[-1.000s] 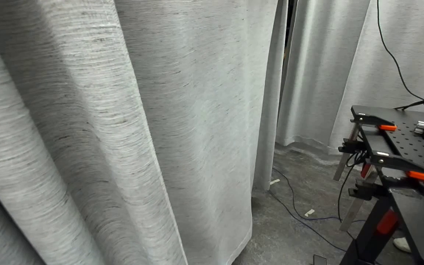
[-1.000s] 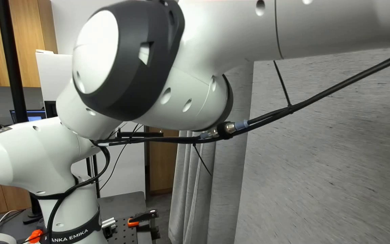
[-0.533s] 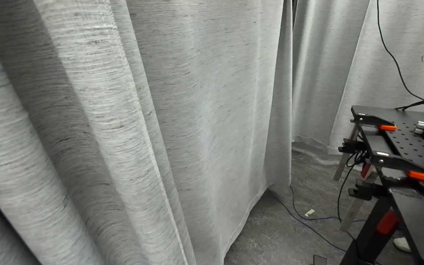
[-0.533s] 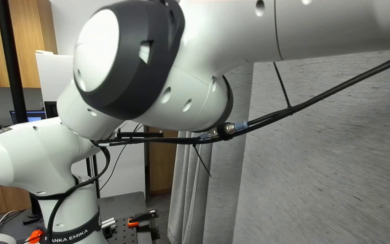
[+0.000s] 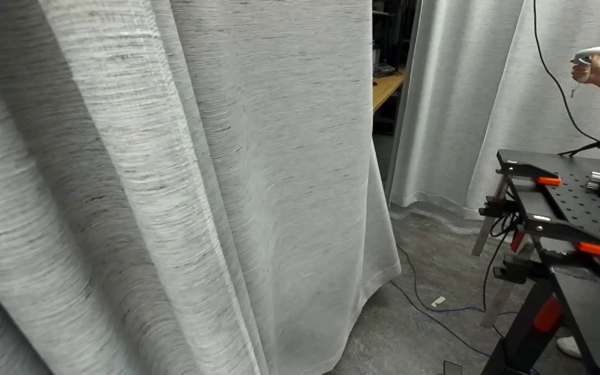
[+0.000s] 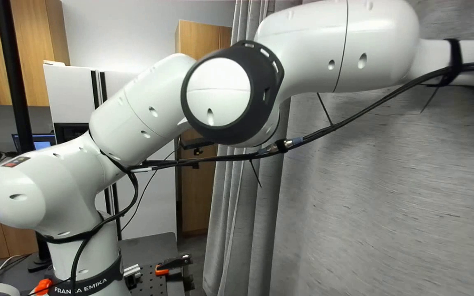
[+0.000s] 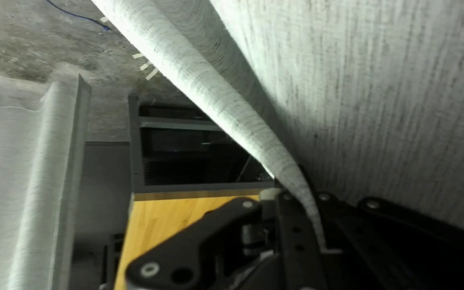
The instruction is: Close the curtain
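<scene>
The light grey-white heathered curtain fills the left and middle of an exterior view, hanging in deep vertical folds. It also fills the right side in an exterior view, behind my outstretched arm. In the wrist view the curtain covers the upper right, and a narrow fold of it runs down between my fingers. My gripper is shut on that fold, with fabric pinched between the black fingers. The gripper is out of view in both exterior views.
A separate curtain hangs across a gap, through which a wooden desk shows. A black perforated table with orange-tipped clamps stands at the right. Cables lie on the floor. A person's hand holds a white controller.
My arm's elbow has shifted right and the forearm reaches farther right, with more of it visible. The curtain's upper edge went right, then left, widening the gap. The person's hand has entered view.
</scene>
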Controlling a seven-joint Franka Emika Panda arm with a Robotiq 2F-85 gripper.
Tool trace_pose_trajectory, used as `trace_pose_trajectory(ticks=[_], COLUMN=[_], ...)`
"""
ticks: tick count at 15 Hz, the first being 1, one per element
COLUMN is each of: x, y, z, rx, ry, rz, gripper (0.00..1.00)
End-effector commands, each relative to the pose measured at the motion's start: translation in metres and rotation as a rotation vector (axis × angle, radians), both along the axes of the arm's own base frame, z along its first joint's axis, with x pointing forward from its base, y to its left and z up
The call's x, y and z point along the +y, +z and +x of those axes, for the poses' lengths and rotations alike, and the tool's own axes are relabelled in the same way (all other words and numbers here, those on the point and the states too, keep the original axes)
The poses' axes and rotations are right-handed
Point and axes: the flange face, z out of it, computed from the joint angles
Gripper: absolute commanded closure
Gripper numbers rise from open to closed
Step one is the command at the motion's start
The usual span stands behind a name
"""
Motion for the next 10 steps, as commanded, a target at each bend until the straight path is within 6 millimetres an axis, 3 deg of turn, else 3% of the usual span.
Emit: trace_pose_trajectory(ticks=[1,5,10], x=[0.084,0.16,0.195], y=[0.01,0.011,0.02], z=[0.044,0.07,0.066], rx=[0.017,0.07,0.16], ry=[0.206,0.447,0.72], rz=[-0.02,-0.025,-0.088], gripper=[1.0,1.0,1.0])
